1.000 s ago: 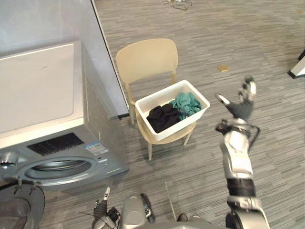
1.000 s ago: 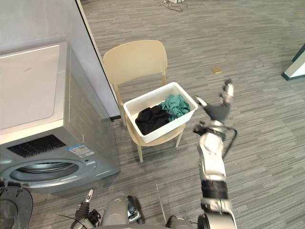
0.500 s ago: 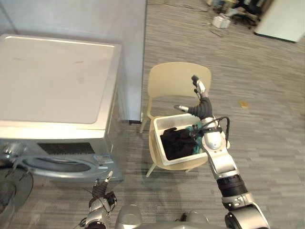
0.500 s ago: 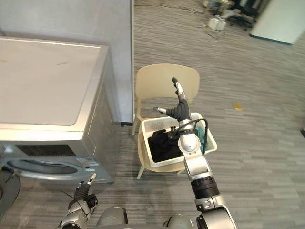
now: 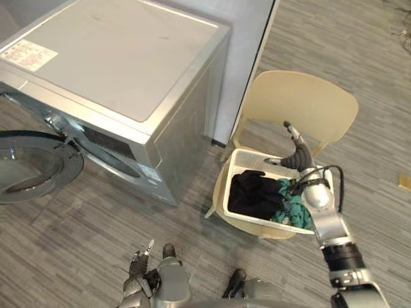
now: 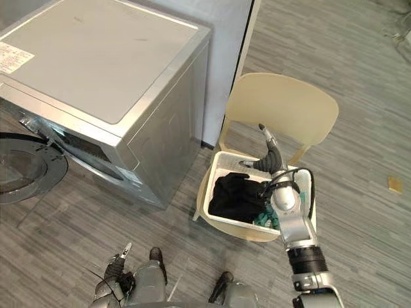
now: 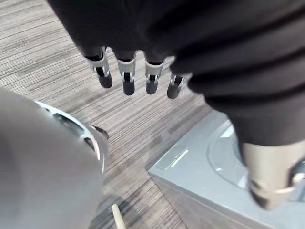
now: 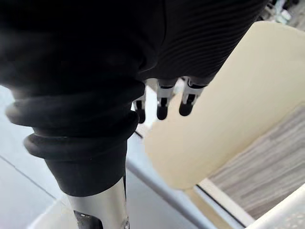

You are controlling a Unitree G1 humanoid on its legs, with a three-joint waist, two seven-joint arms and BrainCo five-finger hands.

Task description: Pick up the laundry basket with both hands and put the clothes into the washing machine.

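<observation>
A white laundry basket (image 5: 255, 225) sits on the seat of a cream chair (image 5: 308, 102). It holds black clothes (image 5: 252, 192) and teal clothes (image 5: 297, 209). My right hand (image 5: 298, 157) hovers over the basket's far rim, open, thumb spread, touching nothing; its straight fingers (image 8: 162, 102) point at the chair back. My left hand (image 5: 140, 264) hangs low near the floor, far from the basket, with its fingers (image 7: 126, 78) straight and holding nothing. The silver washing machine (image 5: 122, 70) stands left of the chair with its round door (image 5: 32, 167) swung open.
A grey partition wall (image 5: 247, 58) rises behind the machine and chair. Striped grey floor (image 5: 83, 231) lies between the machine's front and me. A small yellow item (image 6: 393, 185) lies on the floor at the far right.
The camera has swung, so the whole scene has shifted. My right hand has come from the right of the basket to above its far rim. The basket has stayed on the chair.
</observation>
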